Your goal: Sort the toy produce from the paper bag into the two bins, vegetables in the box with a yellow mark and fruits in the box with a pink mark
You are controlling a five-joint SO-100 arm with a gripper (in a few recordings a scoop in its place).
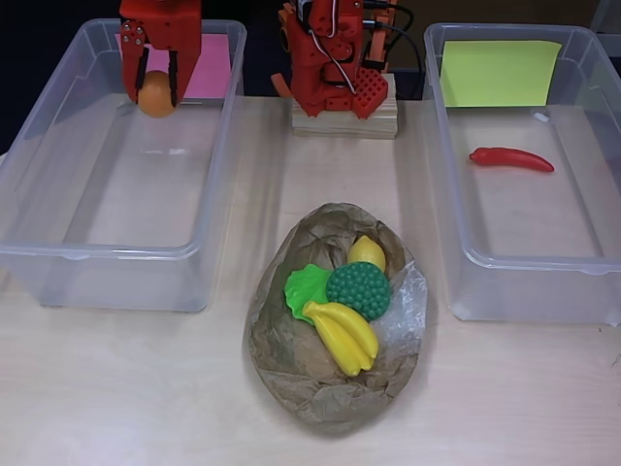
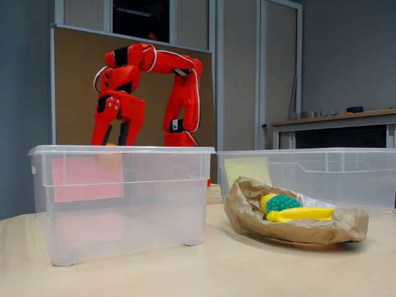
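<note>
In the overhead view my red gripper (image 1: 157, 97) hangs over the back of the left clear bin (image 1: 97, 250), just in front of its pink mark (image 1: 215, 68). It is opening to let go of a round orange fruit (image 1: 156, 99). The right bin (image 1: 529, 262) has a yellow mark (image 1: 500, 73) and holds a red chili pepper (image 1: 511, 158). The crumpled paper bag (image 1: 291, 369) lies open between the bins with a banana bunch (image 1: 344, 335), a lemon (image 1: 367, 252), a knobbly green vegetable (image 1: 359, 288) and a green leaf (image 1: 306, 288). The fixed view shows the gripper (image 2: 116, 133) dipping just inside the left bin's rim.
The arm's base (image 1: 340, 73) sits on a wooden block (image 1: 344, 121) between the bins at the back. Bare table lies in front of the bins and the bag. A brown board (image 2: 74, 86) stands behind the arm.
</note>
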